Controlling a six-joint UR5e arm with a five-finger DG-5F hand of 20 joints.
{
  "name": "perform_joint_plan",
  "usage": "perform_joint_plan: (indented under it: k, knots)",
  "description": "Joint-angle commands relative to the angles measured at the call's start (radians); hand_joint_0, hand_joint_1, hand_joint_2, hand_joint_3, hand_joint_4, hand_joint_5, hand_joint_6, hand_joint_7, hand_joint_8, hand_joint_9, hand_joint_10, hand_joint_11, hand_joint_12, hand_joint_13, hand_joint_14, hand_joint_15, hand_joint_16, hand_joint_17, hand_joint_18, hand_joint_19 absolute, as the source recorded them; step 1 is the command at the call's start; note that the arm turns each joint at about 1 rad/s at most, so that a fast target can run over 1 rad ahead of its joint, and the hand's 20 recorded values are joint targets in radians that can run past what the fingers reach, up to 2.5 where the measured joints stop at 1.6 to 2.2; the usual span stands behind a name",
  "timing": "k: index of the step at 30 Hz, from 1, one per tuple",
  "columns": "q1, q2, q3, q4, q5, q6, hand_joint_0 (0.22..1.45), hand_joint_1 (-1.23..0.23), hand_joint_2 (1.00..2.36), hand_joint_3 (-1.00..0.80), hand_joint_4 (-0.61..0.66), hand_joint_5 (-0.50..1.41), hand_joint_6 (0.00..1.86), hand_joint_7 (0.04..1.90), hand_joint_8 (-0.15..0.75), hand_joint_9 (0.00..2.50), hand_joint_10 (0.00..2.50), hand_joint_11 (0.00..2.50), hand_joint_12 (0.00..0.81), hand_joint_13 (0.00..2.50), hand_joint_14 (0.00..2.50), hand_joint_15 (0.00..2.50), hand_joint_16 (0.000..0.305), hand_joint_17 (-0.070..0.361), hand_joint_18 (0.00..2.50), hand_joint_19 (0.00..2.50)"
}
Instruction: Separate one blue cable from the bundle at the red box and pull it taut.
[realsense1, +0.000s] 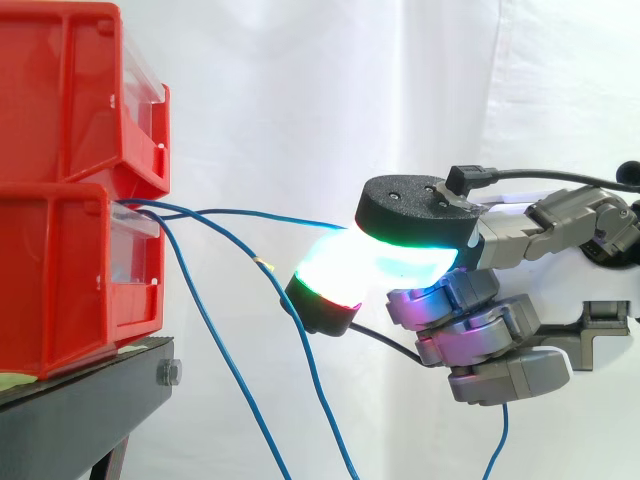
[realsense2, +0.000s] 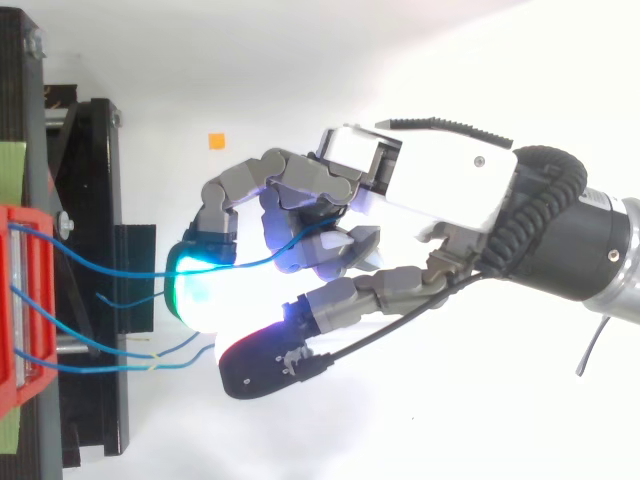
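Pinch one cable firmly and draw level, straight away from the box (realsense1: 60, 270), so the cable (realsense1: 260, 214) clears the loose ones (realsense1: 220, 350) sagging below. The hand (realsense2: 440, 185) lies sideways off the bench (realsense1: 100, 385) edge. Its pads (realsense1: 325, 290) are not closed on that one cable, which is only slightly slack.

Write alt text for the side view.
A robot hand from the right has one blue cable lying over a finger, not between its glowing pads; the cable runs almost straight to stacked red bins at left. Other blue cables hang slack from the bins, before a white curtain.
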Motion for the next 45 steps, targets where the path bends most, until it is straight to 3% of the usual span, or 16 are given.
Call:
perform_joint_plan:
  k: [1,5,7,12,16,20,26,30,38,39,41,45]
  knots:
    - [0.0,0.0,0.001,0.0,0.0,0.001,0.77,-0.88,1.01,-0.4,0.06,-0.22,0.87,0.99,0.313,0.51,2.5,2.5,0.421,0.9,2.5,1.71,0.04,0.091,1.45,1.65]
    - [0.0,0.0,0.001,0.0,0.0,0.001,0.64,-0.77,1.0,-0.47,0.13,-0.21,0.86,1.0,0.327,0.51,2.5,2.5,0.414,0.9,2.5,1.69,0.041,0.091,1.43,1.62]
    - [0.0,0.0,0.001,0.0,-0.002,0.001,0.56,-0.58,1.0,-0.5,0.15,-0.2,0.85,0.98,0.355,0.56,2.5,2.5,0.418,0.92,2.5,1.64,0.042,0.094,1.38,1.42]
    - [0.0,0.0,0.001,0.0,0.0,0.001,0.54,-0.41,1.0,-0.5,0.17,-0.2,0.84,1.01,0.382,0.6,2.5,2.5,0.421,0.95,2.5,1.64,0.044,0.098,1.3,1.21]
    - [0.0,-0.002,-0.001,0.0,0.003,-0.001,0.53,-0.41,1.0,-0.5,0.16,-0.22,0.84,1.0,0.415,0.58,2.5,2.5,0.437,0.94,2.5,1.71,0.044,0.099,1.28,1.11]
    - [-0.006,-0.046,0.001,0.007,0.003,0.01,0.52,-0.43,1.0,-0.5,0.16,-0.23,0.84,0.95,0.448,0.55,2.5,2.5,0.459,0.93,2.5,1.79,0.045,0.1,1.3,1.08]
    - [-0.008,-0.065,-0.001,0.057,0.005,0.04,0.51,-0.46,1.0,-0.5,0.16,-0.25,0.84,0.9,0.479,0.48,2.5,2.5,0.512,0.99,2.5,1.83,0.049,0.111,1.32,0.78]
    - [-0.012,-0.065,0.001,0.069,0.005,0.044,0.51,-0.47,1.0,-0.5,0.17,-0.25,0.84,0.87,0.497,0.54,2.5,2.5,0.579,1.22,2.5,1.86,0.055,0.123,1.47,0.58]
    - [-0.025,-0.063,0.001,0.068,0.0,0.083,0.52,-0.48,1.0,-0.5,0.19,-0.23,0.83,0.9,0.582,0.9,2.5,2.5,0.644,1.62,2.5,1.85,0.06,0.136,1.88,0.53]
    - [-0.028,-0.063,0.001,0.069,0.0,0.093,0.53,-0.49,1.0,-0.5,0.18,-0.23,0.82,0.91,0.591,0.95,2.5,2.5,0.647,1.65,2.5,1.82,0.181,0.136,1.93,0.52]
    - [-0.031,-0.065,0.001,0.069,0.0,0.108,0.55,-0.5,1.0,-0.5,0.17,-0.22,0.82,0.92,0.591,0.99,2.5,2.5,0.647,1.67,2.5,1.82,0.178,0.134,1.95,0.53]
    - [-0.035,-0.063,0.001,0.066,-0.005,0.126,0.6,-0.61,1.02,-0.28,0.16,-0.22,0.84,1.02,0.578,1.02,2.5,2.5,0.634,1.67,2.5,1.78,0.17,0.127,1.94,0.56]
